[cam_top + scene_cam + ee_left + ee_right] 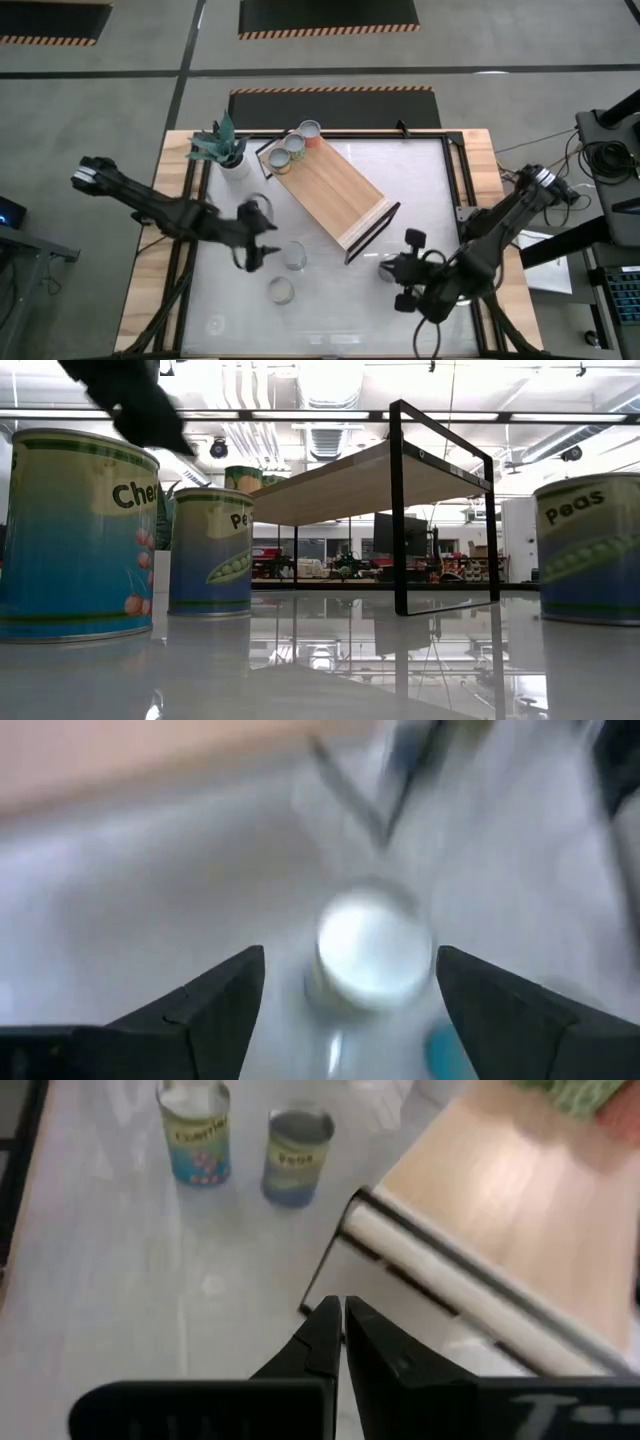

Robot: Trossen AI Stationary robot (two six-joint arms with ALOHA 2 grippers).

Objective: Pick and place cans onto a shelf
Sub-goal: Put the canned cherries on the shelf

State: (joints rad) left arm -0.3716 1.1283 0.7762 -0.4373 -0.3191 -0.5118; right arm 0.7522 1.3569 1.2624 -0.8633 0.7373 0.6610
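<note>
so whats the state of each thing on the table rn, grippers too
left gripper: open, above a can, holding nothing
right gripper: shut, empty, near the shelf's end
shelf: upright, three cans standing at its far end
loose cans: upright on the table, not on the shelf
plant: upright beside the shelf

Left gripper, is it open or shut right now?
Open. In the left wrist view the left gripper has its two fingers spread wide, a white-topped can between them, untouched.

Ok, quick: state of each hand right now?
Left hand: open, empty, poised over a can.
Right hand: closed, holding nothing, near the shelf.
</note>
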